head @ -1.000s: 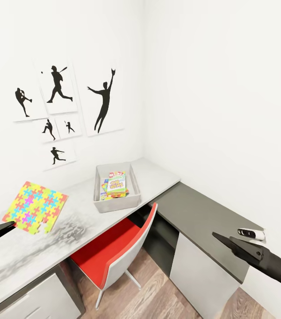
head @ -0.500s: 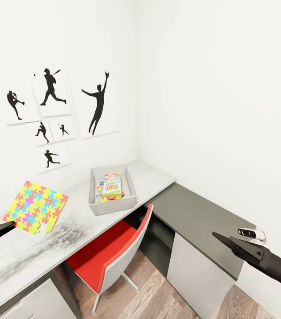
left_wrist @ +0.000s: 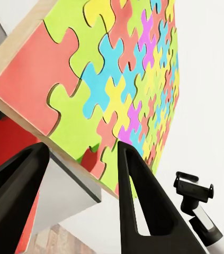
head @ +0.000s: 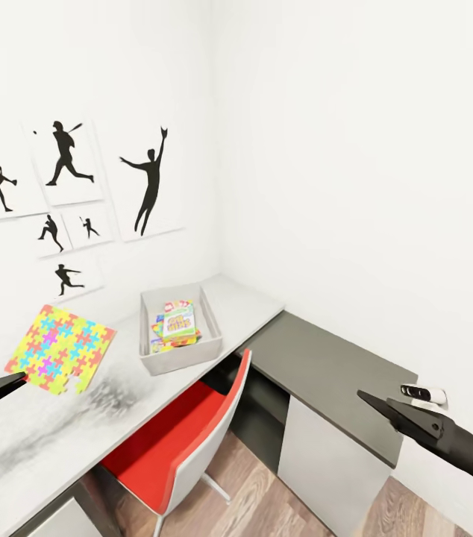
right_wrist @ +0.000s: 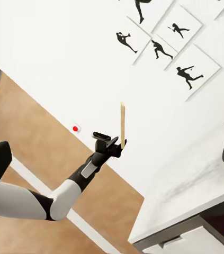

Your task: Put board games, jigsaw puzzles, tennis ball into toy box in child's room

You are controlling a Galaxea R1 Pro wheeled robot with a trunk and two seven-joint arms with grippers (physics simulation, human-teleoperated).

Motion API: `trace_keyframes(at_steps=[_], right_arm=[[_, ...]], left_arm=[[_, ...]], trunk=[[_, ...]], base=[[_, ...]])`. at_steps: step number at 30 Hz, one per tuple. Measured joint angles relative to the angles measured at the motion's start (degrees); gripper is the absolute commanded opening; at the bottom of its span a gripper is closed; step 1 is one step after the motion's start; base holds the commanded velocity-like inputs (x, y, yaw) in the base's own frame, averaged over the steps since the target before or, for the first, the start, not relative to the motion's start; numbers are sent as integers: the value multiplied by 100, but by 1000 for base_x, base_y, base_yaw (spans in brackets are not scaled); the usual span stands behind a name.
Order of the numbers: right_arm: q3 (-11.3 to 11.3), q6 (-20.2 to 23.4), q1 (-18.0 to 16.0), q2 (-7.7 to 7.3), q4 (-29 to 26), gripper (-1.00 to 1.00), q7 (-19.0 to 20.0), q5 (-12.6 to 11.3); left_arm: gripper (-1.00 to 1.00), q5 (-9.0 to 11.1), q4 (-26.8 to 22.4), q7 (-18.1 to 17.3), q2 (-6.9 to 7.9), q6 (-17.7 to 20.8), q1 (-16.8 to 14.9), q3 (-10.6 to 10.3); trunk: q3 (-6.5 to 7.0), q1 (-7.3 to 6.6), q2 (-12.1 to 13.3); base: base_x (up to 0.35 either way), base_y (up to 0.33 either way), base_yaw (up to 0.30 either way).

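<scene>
Up above the near-left part of the table [head: 214,298], the left gripper [head: 17,380] holds a jigsaw puzzle [head: 61,348] by one corner, its mosaic face tilted toward the head camera. In the left wrist view the puzzle's lower edge [left_wrist: 64,137] sits between the two dark fingers [left_wrist: 138,196]; the actual contact is hard to make out. The right wrist view shows the puzzle edge-on as a thin upright strip [right_wrist: 122,124]. Near the tabletop's far end sits the toy box [head: 180,356], with game boxes [head: 178,319] stacked inside, the lower ones mostly hidden. The right gripper [head: 374,403] hangs over the dark side cabinet [head: 326,365]; whether it is parted or closed I cannot tell. A red chair [head: 169,440] is tucked under the table, cut off below
</scene>
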Motion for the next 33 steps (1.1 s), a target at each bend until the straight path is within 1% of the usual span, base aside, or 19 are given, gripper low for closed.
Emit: trace_keyframes(at_steps=[4,10,19,25,33], right_arm=[[0,0,-1,0,1,100,-2,1],[1,-7,-1,0,-12,100,6,1],[1,-9,-1,0,-18,100,14,0],[1,-9,-1,0,-16,100,19,1],[1,-9,-1,0,-14,100,12,1]], left_arm=[[-100,2,1,0,0,-29,6,0],[-100,29,2,0,1,-173,7,0],[-100,37,1,0,-7,-232,8,0],[-100,38,0,0,-8,-251,7,1],[-100,38,1,0,-8,-259,9,2]], trunk=[[21,1,0],[44,0,0],[122,0,1],[178,2,1],[254,2,1]], base=[[165,-16,-95],[158,-59,-20],[239,-68,-2],[53,-23,0],[19,111,0]])
